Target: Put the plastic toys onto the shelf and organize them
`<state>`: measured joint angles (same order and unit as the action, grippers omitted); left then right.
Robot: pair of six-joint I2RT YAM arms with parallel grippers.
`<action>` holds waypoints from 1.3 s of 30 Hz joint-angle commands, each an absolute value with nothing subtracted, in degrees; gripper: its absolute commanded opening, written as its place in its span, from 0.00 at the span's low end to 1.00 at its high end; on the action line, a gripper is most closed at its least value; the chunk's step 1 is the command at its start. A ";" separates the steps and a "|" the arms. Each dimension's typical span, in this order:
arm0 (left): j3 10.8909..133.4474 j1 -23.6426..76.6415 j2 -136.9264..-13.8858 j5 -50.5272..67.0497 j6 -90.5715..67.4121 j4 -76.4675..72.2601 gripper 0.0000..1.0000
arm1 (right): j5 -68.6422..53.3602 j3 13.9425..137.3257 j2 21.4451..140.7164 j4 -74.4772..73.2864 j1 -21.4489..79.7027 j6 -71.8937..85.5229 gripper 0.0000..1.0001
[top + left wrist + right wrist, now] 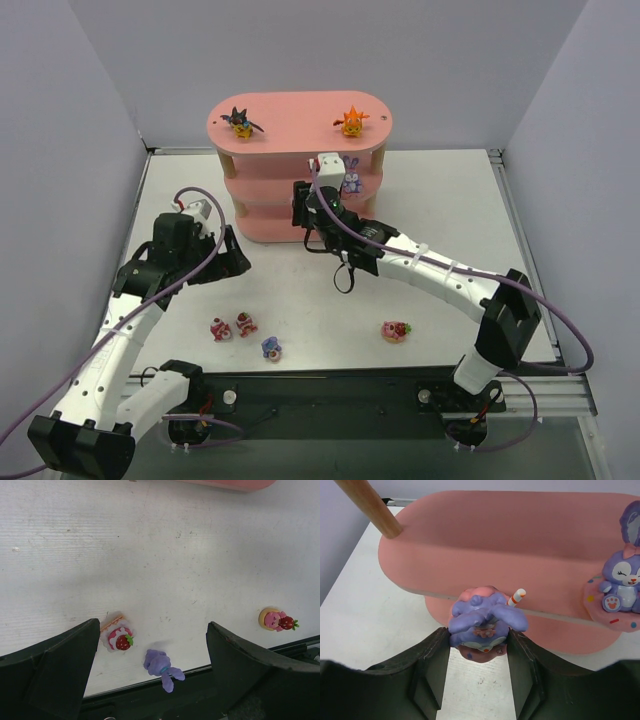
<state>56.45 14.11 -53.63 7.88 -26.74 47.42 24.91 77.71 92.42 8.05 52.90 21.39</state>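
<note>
The pink shelf (298,125) stands at the back, with a black bat-like toy (241,122) and an orange toy (351,121) on its top board. One purple bunny (622,580) sits on the middle board (520,545). My right gripper (479,632) is shut on a second purple bunny (485,620), tipped over, just in front of that board's edge. My left gripper (152,627) hangs open over the table. Below it lie a third purple bunny (161,667), a red-and-white toy (119,639) and another (277,620) off to the right.
A wooden post (370,505) rises at the shelf's left end. Two red-and-white toys (221,328) (246,323) lie together near the table's front edge, close to the black base rail (330,385). Grey walls close in both sides.
</note>
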 commanded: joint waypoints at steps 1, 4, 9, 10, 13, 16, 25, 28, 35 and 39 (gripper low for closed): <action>56.34 13.62 -52.91 7.65 -26.37 47.20 0.97 | 29.79 82.00 94.30 8.53 52.21 20.56 0.00; 56.42 13.54 -53.09 7.73 -26.19 47.29 0.97 | 30.50 83.49 95.45 8.09 51.42 21.00 0.00; 56.16 13.62 -53.35 7.91 -26.19 47.11 0.97 | 30.06 85.86 97.99 7.12 50.36 20.83 0.00; 56.25 13.62 -53.44 8.00 -26.19 47.02 0.97 | 30.15 86.04 98.35 7.12 50.10 20.83 0.00; 55.99 13.54 -53.53 8.00 -26.19 47.02 0.97 | 30.06 86.31 99.31 7.21 49.92 20.83 0.00; 55.90 13.54 -53.53 8.00 -26.10 47.02 0.97 | 30.06 86.22 100.02 8.00 49.83 20.74 0.00; 55.81 13.36 -53.53 7.73 -25.84 47.37 0.97 | 30.06 87.27 102.65 9.23 49.66 20.57 0.02; 55.81 13.19 -53.61 7.65 -25.84 47.37 0.97 | 30.32 88.24 103.62 9.05 49.66 20.04 0.06; 56.25 13.10 -53.79 7.56 -25.58 47.81 0.97 | 31.02 89.91 105.73 8.26 49.48 19.60 0.12; 56.34 13.10 -53.88 7.47 -25.40 47.99 0.97 | 30.85 90.62 106.09 7.82 49.31 19.69 0.19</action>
